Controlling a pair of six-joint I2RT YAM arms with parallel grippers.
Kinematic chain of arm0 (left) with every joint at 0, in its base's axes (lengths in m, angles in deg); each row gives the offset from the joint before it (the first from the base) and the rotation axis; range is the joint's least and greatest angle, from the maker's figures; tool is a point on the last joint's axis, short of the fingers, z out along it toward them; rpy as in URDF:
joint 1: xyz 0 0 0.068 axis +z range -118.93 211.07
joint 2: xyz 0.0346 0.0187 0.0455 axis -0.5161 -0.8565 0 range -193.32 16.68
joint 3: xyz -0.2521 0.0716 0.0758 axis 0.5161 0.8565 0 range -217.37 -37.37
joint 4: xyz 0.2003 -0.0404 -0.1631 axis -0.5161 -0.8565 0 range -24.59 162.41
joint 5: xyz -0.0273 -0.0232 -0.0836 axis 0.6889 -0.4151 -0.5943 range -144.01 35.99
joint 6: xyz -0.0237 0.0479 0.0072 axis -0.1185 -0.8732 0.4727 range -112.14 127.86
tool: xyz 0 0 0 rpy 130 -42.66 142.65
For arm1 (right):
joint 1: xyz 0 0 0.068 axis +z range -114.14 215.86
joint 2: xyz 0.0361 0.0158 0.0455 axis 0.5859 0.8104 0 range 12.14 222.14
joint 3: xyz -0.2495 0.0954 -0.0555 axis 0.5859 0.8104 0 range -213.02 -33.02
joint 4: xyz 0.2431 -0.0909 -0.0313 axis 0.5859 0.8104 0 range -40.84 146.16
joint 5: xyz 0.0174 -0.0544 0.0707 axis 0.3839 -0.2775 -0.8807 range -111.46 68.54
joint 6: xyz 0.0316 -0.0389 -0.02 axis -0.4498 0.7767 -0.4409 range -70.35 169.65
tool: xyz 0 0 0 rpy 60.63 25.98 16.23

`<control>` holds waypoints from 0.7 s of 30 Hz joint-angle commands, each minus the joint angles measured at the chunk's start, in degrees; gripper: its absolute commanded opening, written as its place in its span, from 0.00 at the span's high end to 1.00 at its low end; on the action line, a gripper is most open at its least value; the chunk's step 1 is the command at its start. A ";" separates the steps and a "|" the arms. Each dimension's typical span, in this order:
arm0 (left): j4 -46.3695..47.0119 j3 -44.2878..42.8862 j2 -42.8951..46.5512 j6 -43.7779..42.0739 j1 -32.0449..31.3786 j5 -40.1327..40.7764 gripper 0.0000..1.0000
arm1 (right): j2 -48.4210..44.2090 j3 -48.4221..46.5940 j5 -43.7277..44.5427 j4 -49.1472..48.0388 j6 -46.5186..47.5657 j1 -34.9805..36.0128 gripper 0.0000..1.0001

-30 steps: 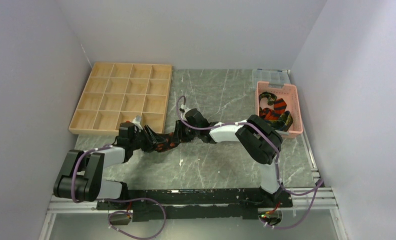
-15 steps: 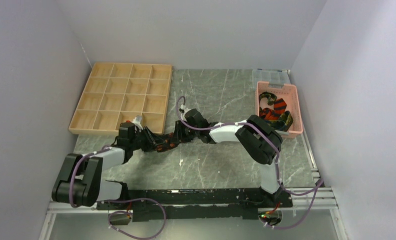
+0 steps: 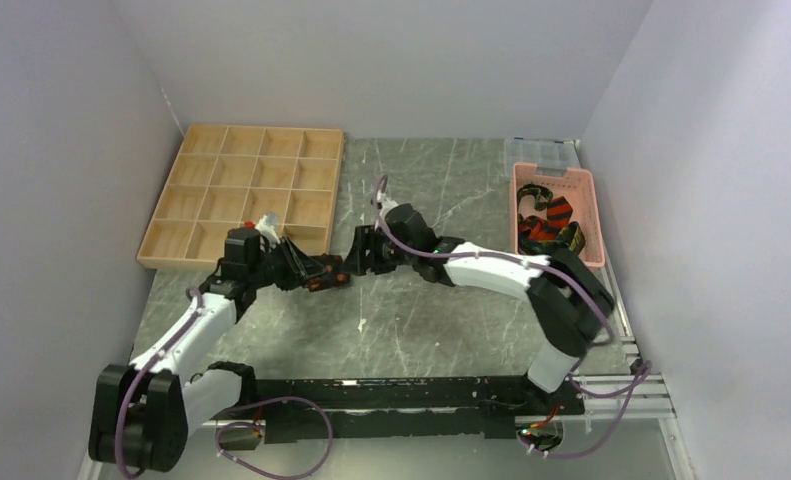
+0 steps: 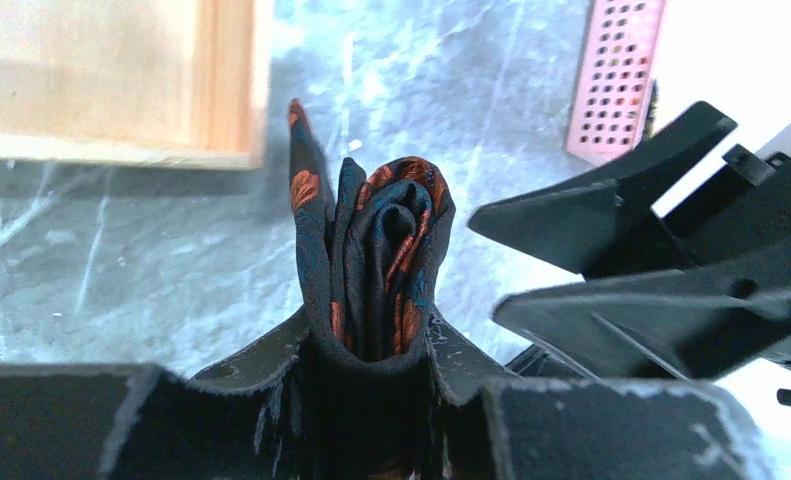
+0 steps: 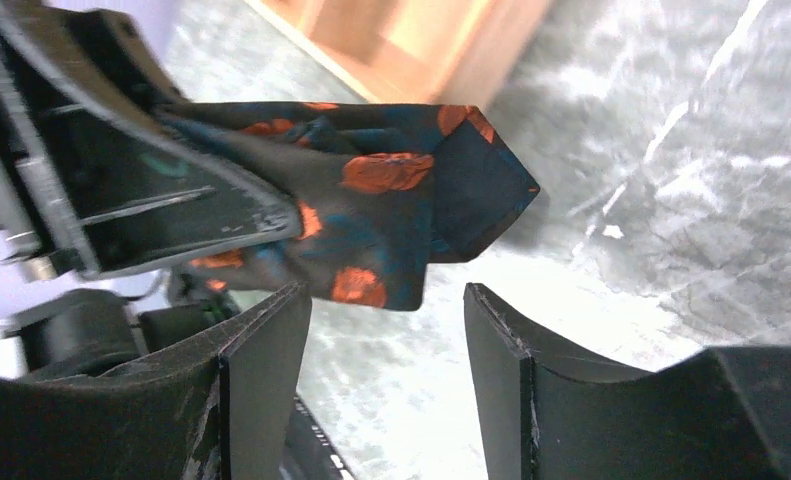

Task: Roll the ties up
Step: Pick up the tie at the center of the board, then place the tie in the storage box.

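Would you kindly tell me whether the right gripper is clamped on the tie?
No, the right gripper stands wide open, pinching nothing; the tie is held rolled in the left gripper.

tie [image 4: 381,260]: woven cloth, smooth, faint sheen. left tool [image 3: 311,272] and right tool [image 5: 386,335]: matt black plastic, edges scuffed pale. bench [image 3: 441,320]: smooth marble-look slab, slight gloss. tray [image 3: 251,186]: bare pale wood, matt. basket [image 3: 556,172]: smooth pink plastic, perforated.

Overhead plus wrist close-ups (shared tie [image 4: 386,250])
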 commanded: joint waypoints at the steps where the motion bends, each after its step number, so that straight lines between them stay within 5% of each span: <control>1: -15.92 -9.52 4.79 -5.49 -0.13 0.39 0.97 | -10.13 1.04 2.01 2.51 1.29 -1.36 0.37; 8: -34.57 -29.68 -4.37 -18.14 2.50 -3.73 0.97 | -18.75 6.24 2.47 2.83 1.03 -3.38 0.37; 21: -35.59 -41.63 -22.25 -35.46 11.06 -20.07 0.97 | -25.61 15.15 1.66 1.87 1.52 -4.78 0.38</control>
